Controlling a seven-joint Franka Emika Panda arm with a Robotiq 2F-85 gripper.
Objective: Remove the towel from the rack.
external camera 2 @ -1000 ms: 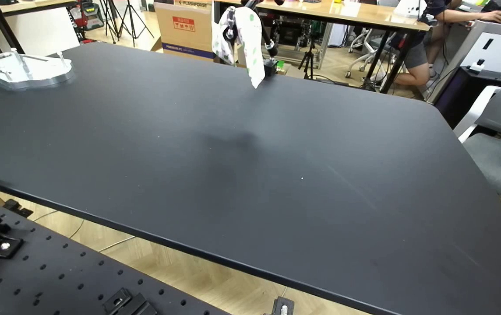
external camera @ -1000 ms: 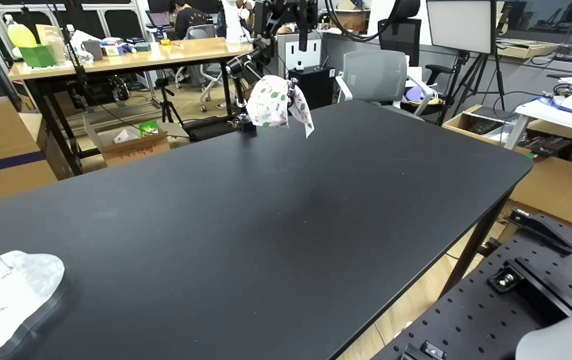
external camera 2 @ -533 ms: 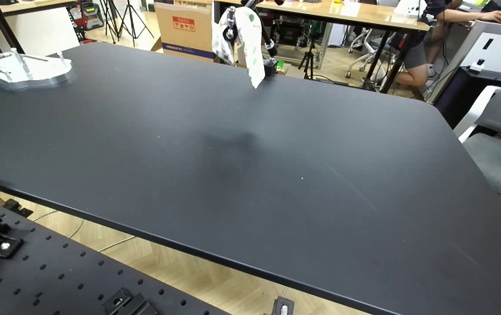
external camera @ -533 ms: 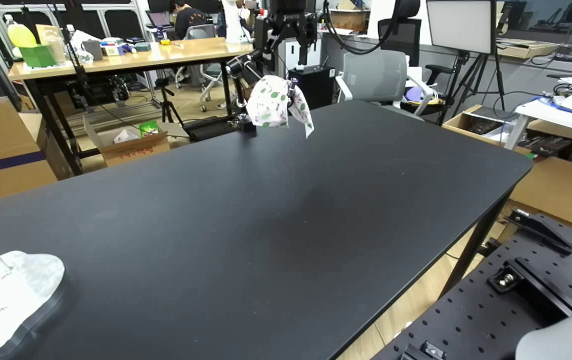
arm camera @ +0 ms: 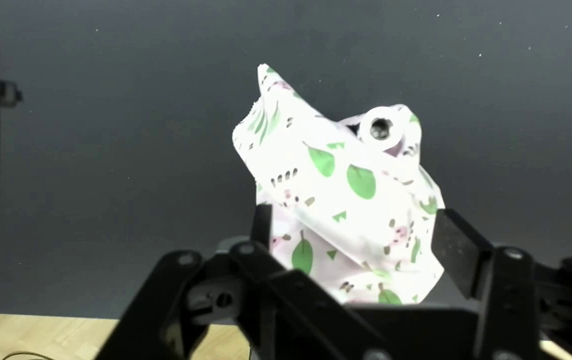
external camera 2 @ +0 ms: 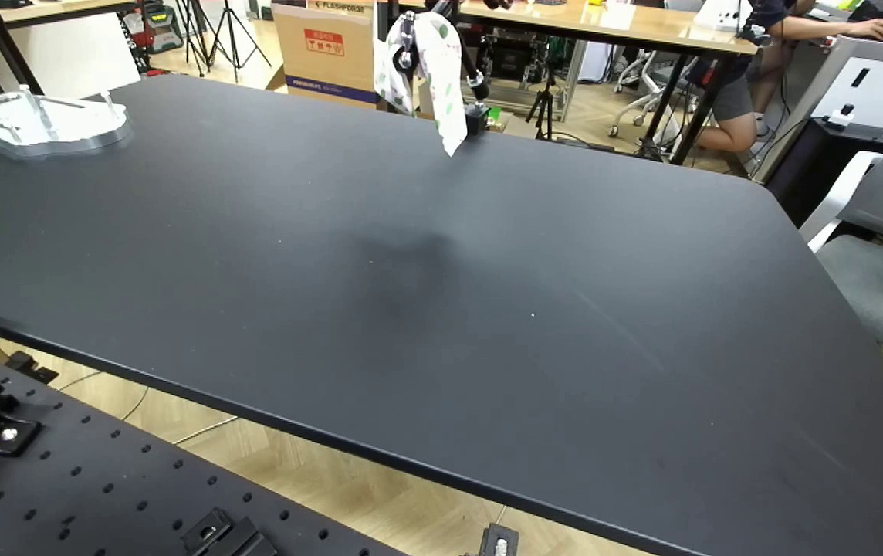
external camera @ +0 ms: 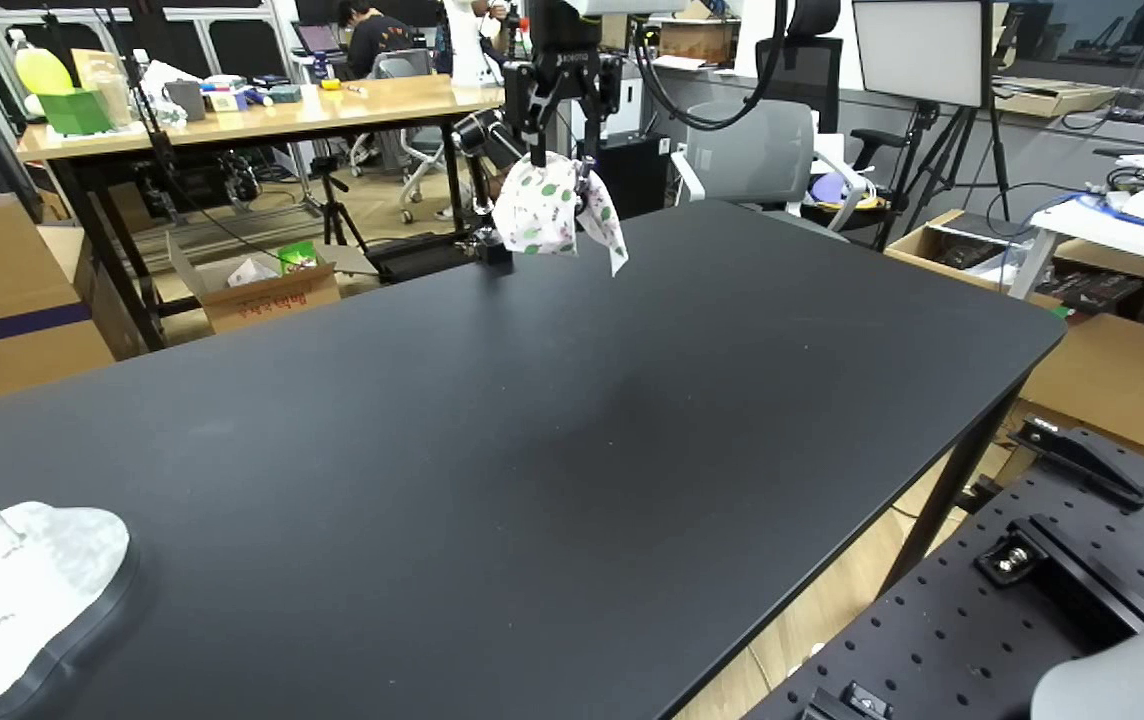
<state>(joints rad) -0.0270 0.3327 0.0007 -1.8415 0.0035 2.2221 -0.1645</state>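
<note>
Leftmost in an exterior view you see a cardboard box [external camera: 7, 275] beyond the black table [external camera: 492, 450], and, nearer the camera on the tabletop, a pale board [external camera: 72, 560] with short pegs. Further right, at the table's far edge, stands the black rack [external camera: 494, 258]; the patterned towel [external camera: 538, 208] hangs from it, clear of the tabletop. Your gripper [external camera: 565, 157] is over the towel, its fingers spread wide, and in the wrist view they show on either side of it; whether either one touches it, you cannot tell. Past that come a grey chair [external camera: 752, 165] and, at lower right, the perforated plate [external camera: 972, 640].
</note>
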